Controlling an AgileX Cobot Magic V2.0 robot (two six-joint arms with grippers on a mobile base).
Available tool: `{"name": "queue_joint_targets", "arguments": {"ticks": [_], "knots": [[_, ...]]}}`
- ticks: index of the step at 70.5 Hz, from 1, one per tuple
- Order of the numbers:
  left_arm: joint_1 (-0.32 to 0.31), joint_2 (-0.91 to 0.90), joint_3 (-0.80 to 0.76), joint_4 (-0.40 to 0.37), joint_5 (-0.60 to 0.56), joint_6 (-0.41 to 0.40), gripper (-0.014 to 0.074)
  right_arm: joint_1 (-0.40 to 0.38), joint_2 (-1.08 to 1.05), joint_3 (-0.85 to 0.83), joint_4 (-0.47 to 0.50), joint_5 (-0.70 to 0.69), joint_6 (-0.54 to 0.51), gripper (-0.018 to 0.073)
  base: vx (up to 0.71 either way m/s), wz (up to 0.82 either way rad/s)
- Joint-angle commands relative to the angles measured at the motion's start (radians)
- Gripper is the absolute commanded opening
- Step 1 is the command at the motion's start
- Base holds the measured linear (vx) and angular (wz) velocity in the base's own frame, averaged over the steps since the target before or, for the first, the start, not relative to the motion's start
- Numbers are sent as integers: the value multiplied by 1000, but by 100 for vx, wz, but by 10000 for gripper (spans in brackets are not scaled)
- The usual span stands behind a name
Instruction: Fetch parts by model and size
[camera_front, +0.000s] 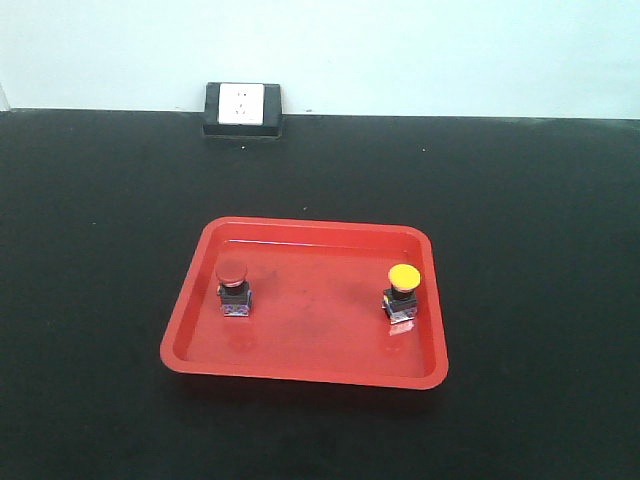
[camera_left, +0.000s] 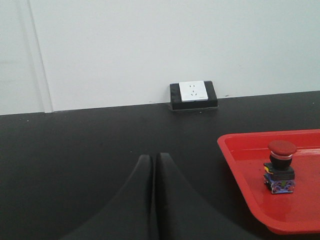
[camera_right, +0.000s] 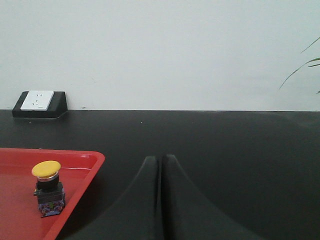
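Note:
A red tray (camera_front: 300, 365) sits mid-table and holds two push-button switches. The red-capped switch (camera_front: 233, 288) stands upright at its left; it also shows in the left wrist view (camera_left: 280, 166). The yellow-capped switch (camera_front: 402, 293) stands upright at its right; it also shows in the right wrist view (camera_right: 48, 188). My left gripper (camera_left: 153, 158) is shut and empty, low over the table left of the tray (camera_left: 240, 150). My right gripper (camera_right: 160, 159) is shut and empty, right of the tray (camera_right: 85, 160). Neither gripper shows in the front view.
The black table (camera_front: 100, 250) runs back to a pale wall. A white socket in a black housing (camera_front: 242, 108) sits at the table's back edge, also in the left wrist view (camera_left: 193, 94) and the right wrist view (camera_right: 39, 103). Plant leaves (camera_right: 305, 67) show far right.

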Motion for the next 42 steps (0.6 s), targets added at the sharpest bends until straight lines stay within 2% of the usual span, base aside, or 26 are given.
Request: {"name": "queue_joint_targets", "arguments": {"ticks": [1,25,42], "knots": [[2,-13,-11,0,-66,-9,-7,-6,-7,6,-9,-82,-22,-10,0,0],[2,-13,-11,0,-66,-9,-7,-6,-7,6,-9,-82,-74,-10,0,0],[2,-13,-11,0,-66,-9,-7,-7,-6,6,-6,-82,-74,-10,0,0]]}}
